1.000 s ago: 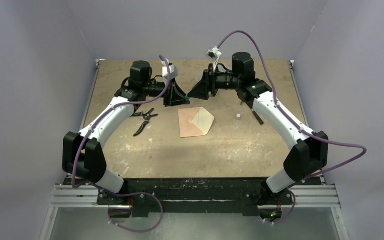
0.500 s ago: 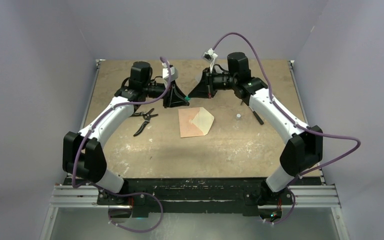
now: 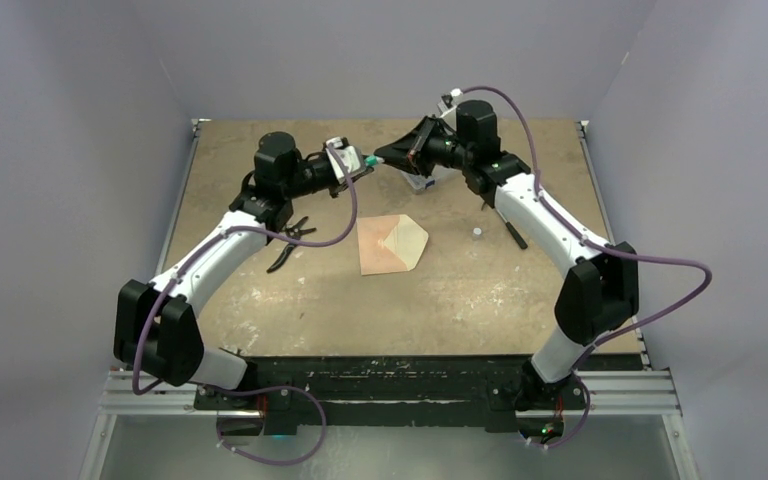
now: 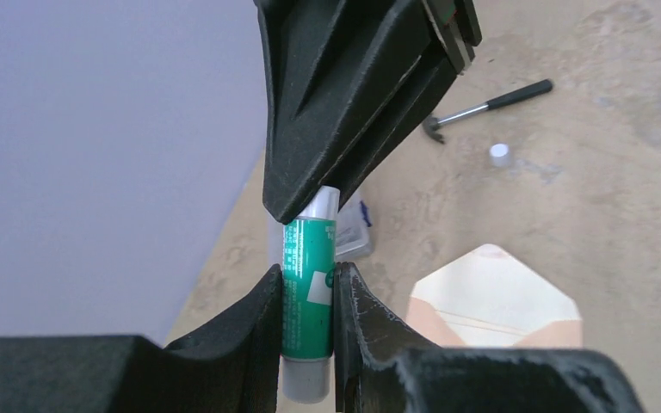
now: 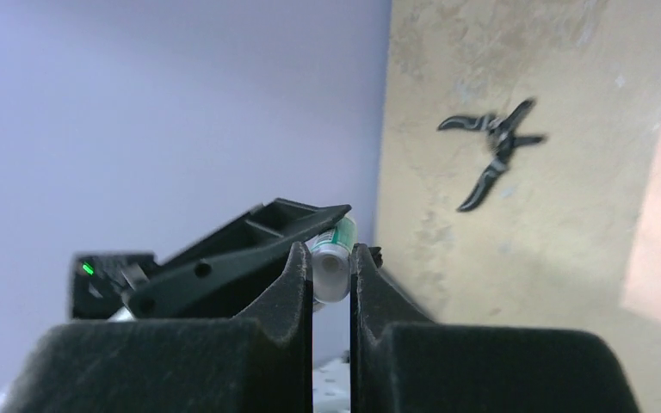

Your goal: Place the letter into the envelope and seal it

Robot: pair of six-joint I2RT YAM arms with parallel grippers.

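The envelope lies flat mid-table, its cream-lined pointed flap open to the right; the left wrist view shows it too, the envelope lying below the jaws. The letter does not show as a separate sheet. A green glue stick hangs in the air above the back of the table. My left gripper is shut on its green body. My right gripper faces it and is shut on the stick's pale end.
Black pliers lie left of the envelope. A small white cap and a little hammer lie to its right. A clear plastic box sits at the back under the right gripper.
My left gripper stayed high above the table and turned sideways with the glue stick. My right gripper turned to meet it and shut on the stick's pale end.
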